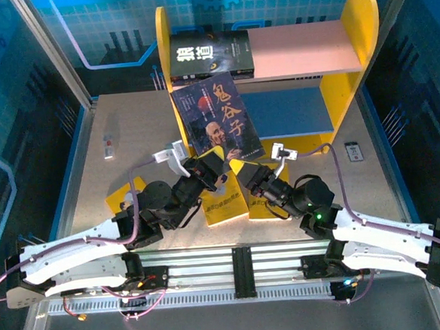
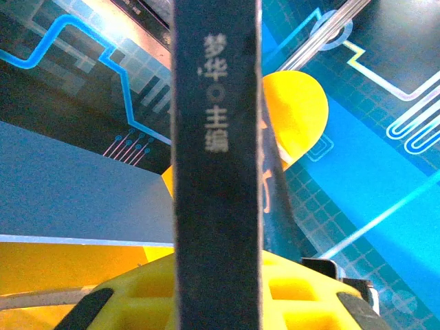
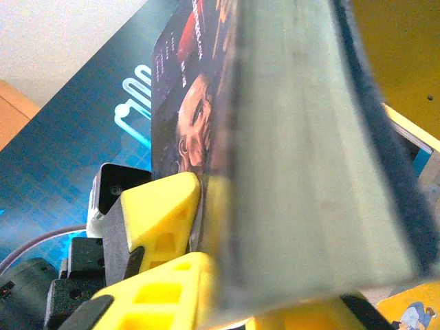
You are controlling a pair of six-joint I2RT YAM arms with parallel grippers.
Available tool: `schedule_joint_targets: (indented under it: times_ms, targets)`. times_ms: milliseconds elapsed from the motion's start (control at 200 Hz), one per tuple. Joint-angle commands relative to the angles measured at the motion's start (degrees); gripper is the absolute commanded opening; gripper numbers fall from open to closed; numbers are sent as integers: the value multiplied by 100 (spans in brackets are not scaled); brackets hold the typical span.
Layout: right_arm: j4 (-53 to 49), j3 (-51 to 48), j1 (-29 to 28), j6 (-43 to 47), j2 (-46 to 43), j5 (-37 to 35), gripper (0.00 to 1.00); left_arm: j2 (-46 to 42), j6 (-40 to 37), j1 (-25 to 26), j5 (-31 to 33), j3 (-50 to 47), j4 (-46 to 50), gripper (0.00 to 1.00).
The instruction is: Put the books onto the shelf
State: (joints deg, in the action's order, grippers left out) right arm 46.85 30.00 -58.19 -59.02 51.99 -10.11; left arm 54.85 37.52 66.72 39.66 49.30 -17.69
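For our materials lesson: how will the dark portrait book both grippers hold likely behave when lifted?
Held at its lower edge by the left gripper and right gripper, the dark portrait book looks unbent, so probably stiff. Its thick page block suggests moderate weight; tall above the grip, it may tip.

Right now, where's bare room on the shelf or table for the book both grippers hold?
Pink upper board: bare right of the dark book lying at its left end. Blue lower board: bare right of the held book. Table: open at far left around the small white device. Crowded: near-edge middle, where the yellow books lie.
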Motion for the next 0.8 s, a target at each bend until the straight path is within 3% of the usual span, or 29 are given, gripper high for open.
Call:
schedule_joint_targets:
  times_ms: [0,200,295,490,670,796]
  targets:
    - [-64,377,-21,687,-304,-250,16,-44,-77,65,114,63,-167,6]
    - [-1423,1123,261,1636,-880,177,13,-408,-305,65,430,274,515,53]
    - [-2629,1826,612,2015,-1055,664,13,-629,-424,55,692,655,1412,61]
    - [-5148,3422,1634,2695,-1040,1676,12,-701,-495,-104,901,2084,4188,76]
    - [-6688,4493,2341,3331,-602,2866,12,-813,-861,-696,-126,3042,5672,90]
    - [-7180,4730,2556,3591,-303,3531,12,-822,-1107,-915,-736,3627,6503,92]
